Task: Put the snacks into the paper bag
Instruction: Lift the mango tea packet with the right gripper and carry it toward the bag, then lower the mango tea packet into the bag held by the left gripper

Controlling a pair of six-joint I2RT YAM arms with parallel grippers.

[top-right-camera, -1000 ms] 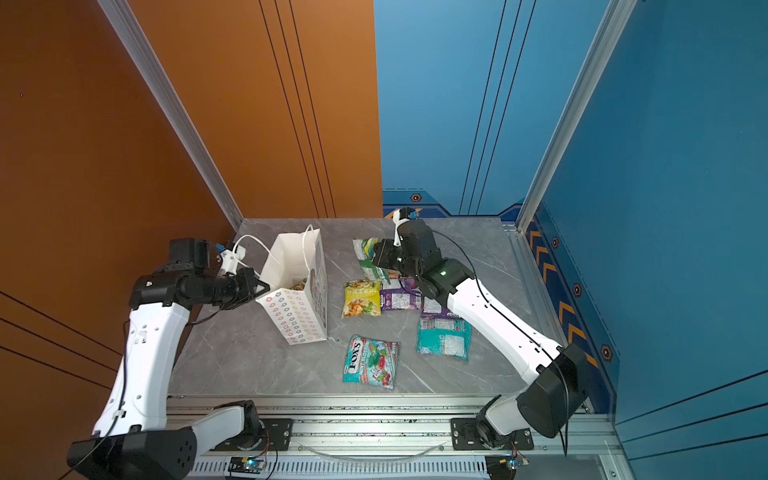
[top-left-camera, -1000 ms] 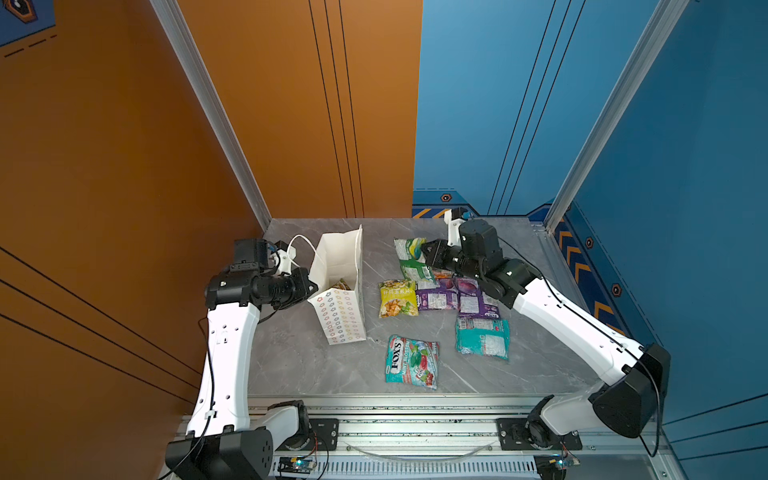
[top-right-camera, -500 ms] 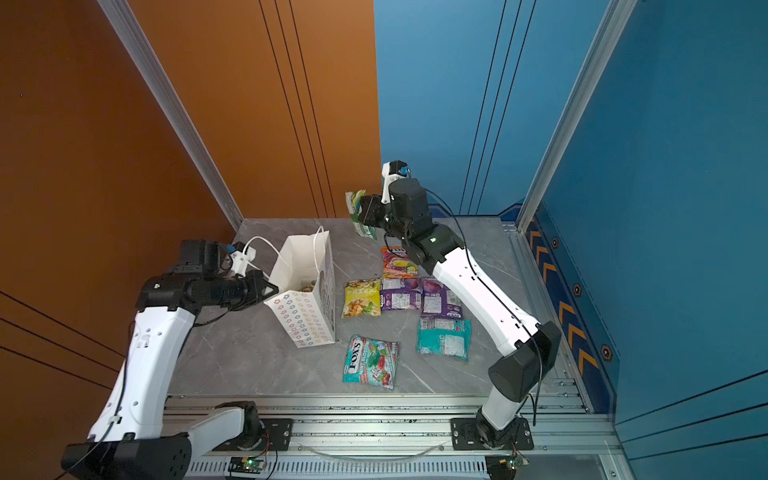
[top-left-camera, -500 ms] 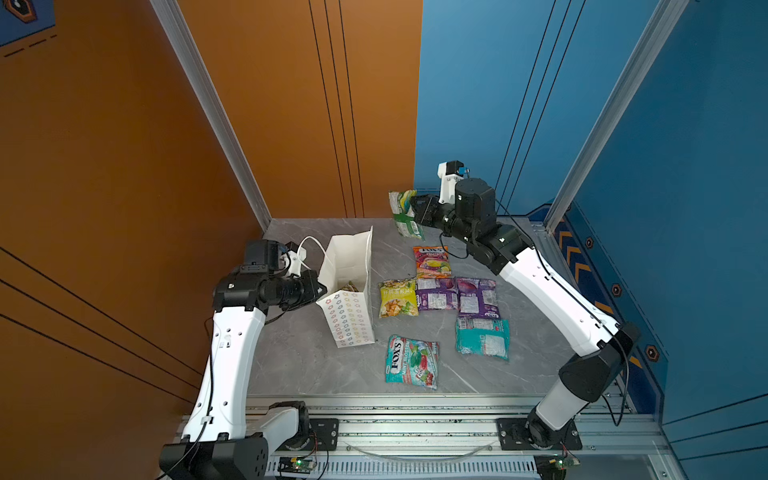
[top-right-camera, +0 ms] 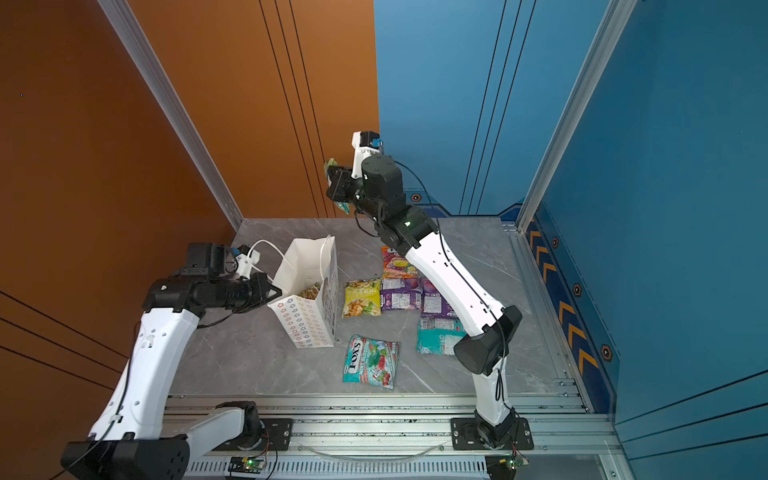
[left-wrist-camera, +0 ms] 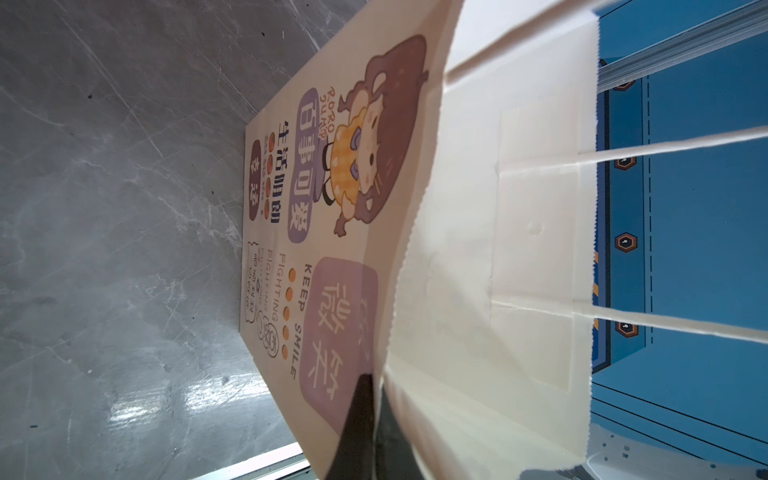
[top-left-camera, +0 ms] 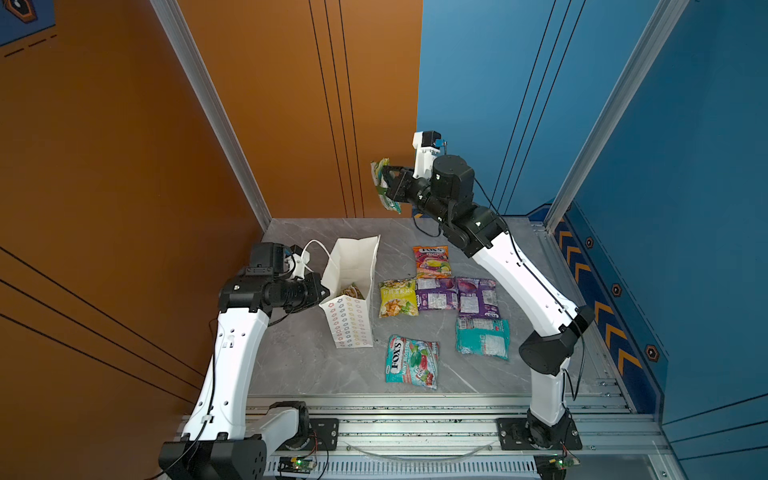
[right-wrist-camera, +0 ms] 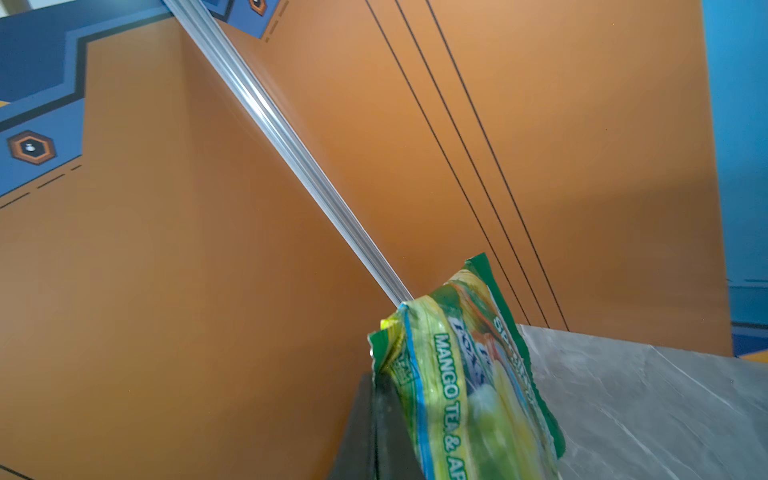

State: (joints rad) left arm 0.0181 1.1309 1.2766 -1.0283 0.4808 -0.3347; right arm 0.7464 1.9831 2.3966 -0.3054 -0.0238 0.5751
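The white paper bag (top-left-camera: 353, 328) (top-right-camera: 305, 324) stands open on the left of the table. My left gripper (top-left-camera: 322, 293) (left-wrist-camera: 374, 380) is shut on its near rim, one finger on each side of the paper. One packet lies inside the bag (top-left-camera: 351, 291). My right gripper (top-left-camera: 390, 185) (right-wrist-camera: 374, 380) hangs high over the back of the table, right of the bag's mouth, shut on a green snack packet (top-left-camera: 377, 174) (right-wrist-camera: 469, 374). On the table lie an orange packet (top-left-camera: 431, 261), a yellow one (top-left-camera: 398, 297), two purple ones (top-left-camera: 437, 293) and two teal ones (top-left-camera: 482, 336).
An orange wall stands behind and to the left, a blue wall to the right. A metal rail (top-left-camera: 415, 415) runs along the table's front edge. The bag's cord handle (top-left-camera: 311, 249) loops over my left wrist camera.
My right gripper has lifted the green packet off the back of the table, up and leftward. The left gripper has kept hold of the bag's rim, nudging the bag slightly right.
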